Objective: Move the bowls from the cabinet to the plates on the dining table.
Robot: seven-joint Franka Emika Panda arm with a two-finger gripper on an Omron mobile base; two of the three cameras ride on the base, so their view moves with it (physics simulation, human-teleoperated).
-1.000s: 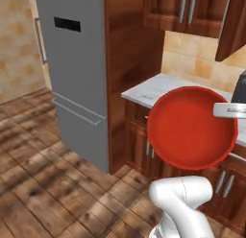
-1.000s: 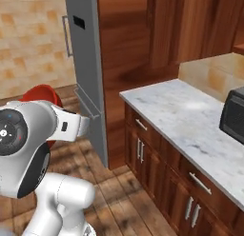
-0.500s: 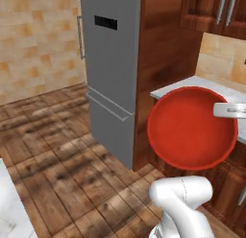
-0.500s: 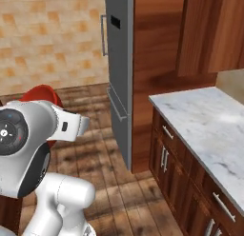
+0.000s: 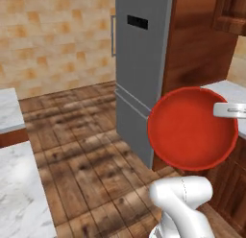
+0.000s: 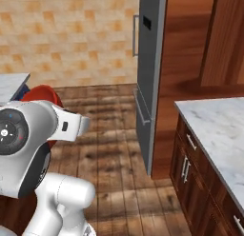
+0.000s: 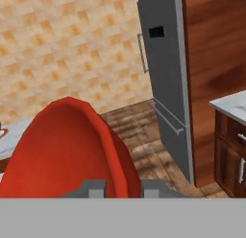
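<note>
Far left in the left base view I see a marble top (image 5: 12,198), probably the dining table, running along the lower-left corner, with a second slab edge above it; I cannot make out any plates on the part that shows. Between it and me lies open wooden floor (image 5: 81,150).

Moving right, the grey fridge (image 5: 139,64) stands against the dark wood panel, and in front of it hangs the red bowl (image 5: 192,129), carried edge-on, its open face turned toward the camera. In the hand view the bowl (image 7: 67,150) rises just above the gripper (image 7: 124,188), whose two tips pinch its rim; I judge the hand clenched on the bowl, though the contact itself is at the very bottom of that view.

My worries: the grasp is on one rim only, so a sharp turn or stop of the base could let the bowl swing or slip out. It stands proud of the arm, but well short of the fridge, with open floor between them. On the right the counter edge (image 6: 209,130) sits close to my base path.
</note>
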